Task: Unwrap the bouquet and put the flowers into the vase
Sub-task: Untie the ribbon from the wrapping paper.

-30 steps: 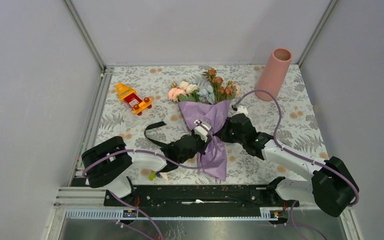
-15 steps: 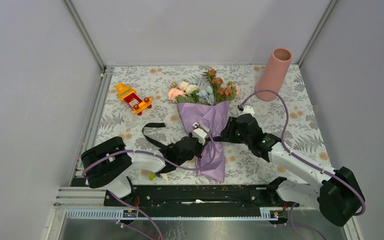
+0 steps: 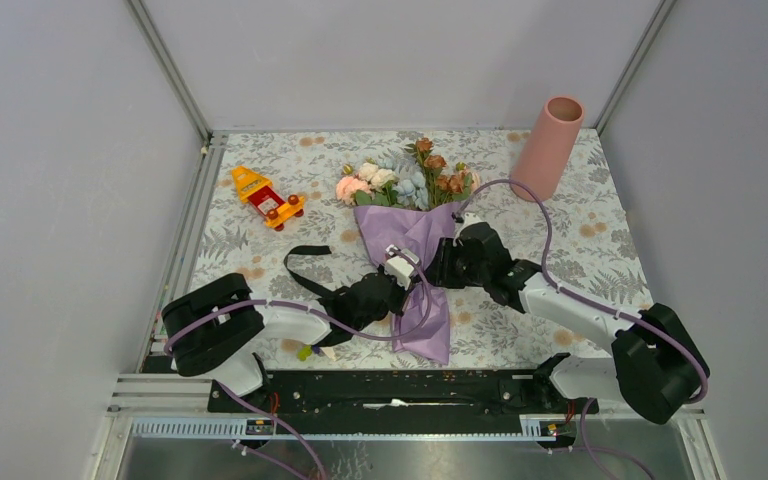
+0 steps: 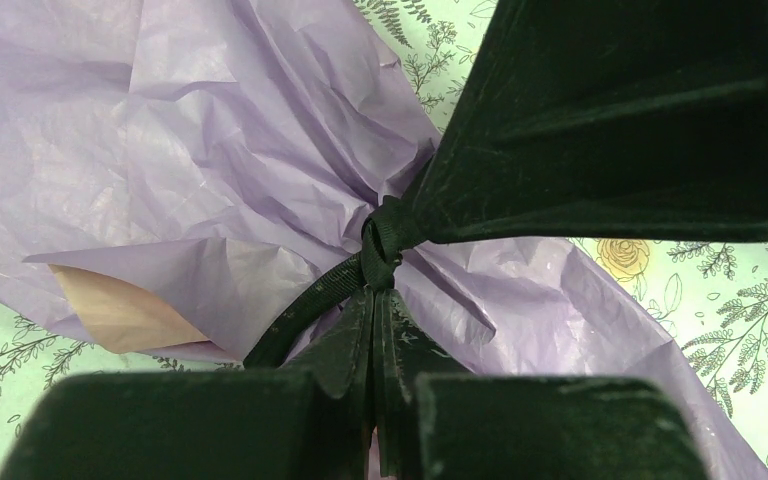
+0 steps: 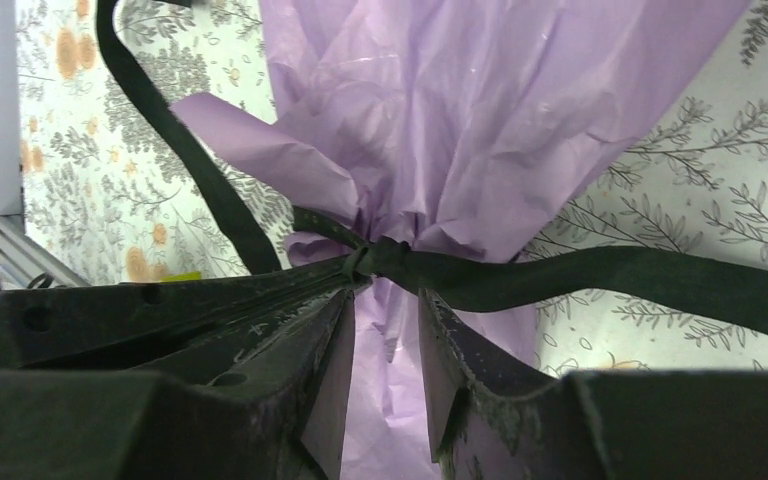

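Note:
The bouquet (image 3: 415,270) lies mid-table in crinkled purple paper (image 4: 210,150), a pink underside (image 4: 110,310) showing at one fold. Its flowers (image 3: 405,180) point toward the back. A black ribbon knot (image 4: 385,240) cinches the paper's neck, with one tail (image 3: 305,262) trailing left and another (image 5: 660,280) running right. My left gripper (image 4: 375,300) is shut, its tips pinching the ribbon at the knot. From the other side my right gripper (image 5: 385,295) is open, its tips just under the knot with purple paper in the gap. The salmon vase (image 3: 547,147) stands upright at the back right.
An orange and red toy car (image 3: 268,197) sits at the back left. Grey walls enclose the floral tablecloth (image 3: 600,230) on three sides. A metal rail (image 3: 360,400) runs along the near edge by the arm bases.
My right gripper went from shut to open, drew off to the right, then came back to the knot. The left gripper, still shut, pulled the bouquet slightly toward the near edge.

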Robot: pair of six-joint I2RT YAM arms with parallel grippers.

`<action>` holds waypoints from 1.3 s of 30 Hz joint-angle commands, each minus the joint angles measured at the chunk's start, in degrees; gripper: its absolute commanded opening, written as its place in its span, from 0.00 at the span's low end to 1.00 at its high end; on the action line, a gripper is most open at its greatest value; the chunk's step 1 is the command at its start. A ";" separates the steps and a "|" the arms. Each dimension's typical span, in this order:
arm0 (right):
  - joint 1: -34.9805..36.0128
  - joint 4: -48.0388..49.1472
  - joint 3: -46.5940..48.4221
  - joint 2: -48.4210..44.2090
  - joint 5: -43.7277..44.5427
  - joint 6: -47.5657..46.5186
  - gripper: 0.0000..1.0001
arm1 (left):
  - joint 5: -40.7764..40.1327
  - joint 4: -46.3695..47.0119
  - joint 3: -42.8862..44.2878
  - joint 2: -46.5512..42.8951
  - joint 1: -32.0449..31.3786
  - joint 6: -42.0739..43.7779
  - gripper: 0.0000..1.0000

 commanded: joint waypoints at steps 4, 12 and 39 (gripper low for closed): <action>0.44 4.81 2.63 2.39 -3.44 1.23 0.36 | -0.68 1.57 0.00 -1.23 0.08 -0.30 0.00; 0.75 6.50 3.04 5.48 -1.78 2.29 0.35 | -0.79 1.61 0.00 -1.43 0.10 -0.31 0.00; 0.88 0.99 -3.06 -1.24 16.47 7.22 0.00 | -5.78 -1.06 -2.75 -4.06 0.10 -5.76 0.00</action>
